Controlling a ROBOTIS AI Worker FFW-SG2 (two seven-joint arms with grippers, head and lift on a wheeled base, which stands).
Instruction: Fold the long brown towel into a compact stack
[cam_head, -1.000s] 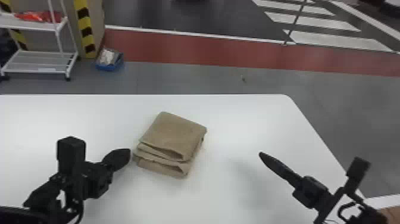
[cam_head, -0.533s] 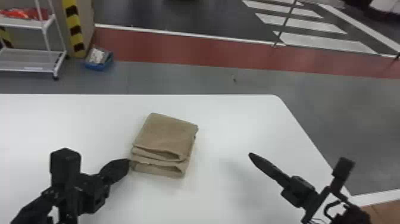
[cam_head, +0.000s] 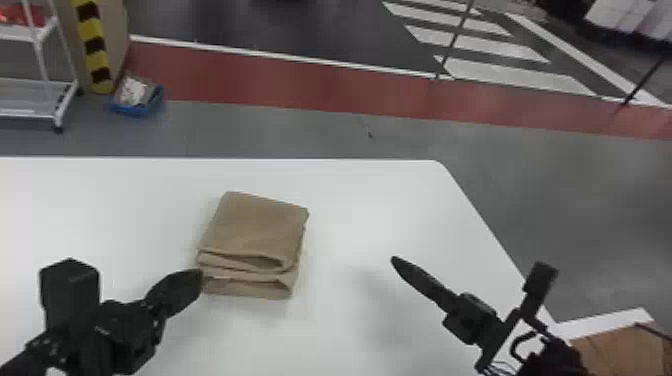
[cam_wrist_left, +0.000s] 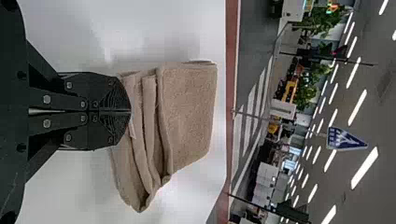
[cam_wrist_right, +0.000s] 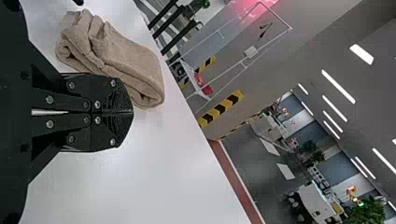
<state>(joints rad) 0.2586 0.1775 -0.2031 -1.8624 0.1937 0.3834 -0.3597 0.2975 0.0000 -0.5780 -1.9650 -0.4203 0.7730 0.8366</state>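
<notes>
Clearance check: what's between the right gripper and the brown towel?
Bare white tabletop between the right gripper and the folded brown towel, per the head view.

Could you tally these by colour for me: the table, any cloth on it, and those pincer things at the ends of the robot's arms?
White: 1, the table
Brown: 1, the folded towel
Black: 2, the left gripper and right gripper
Total: 4

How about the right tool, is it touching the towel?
No, the head view shows a stretch of white table between the right tool and the towel.
</notes>
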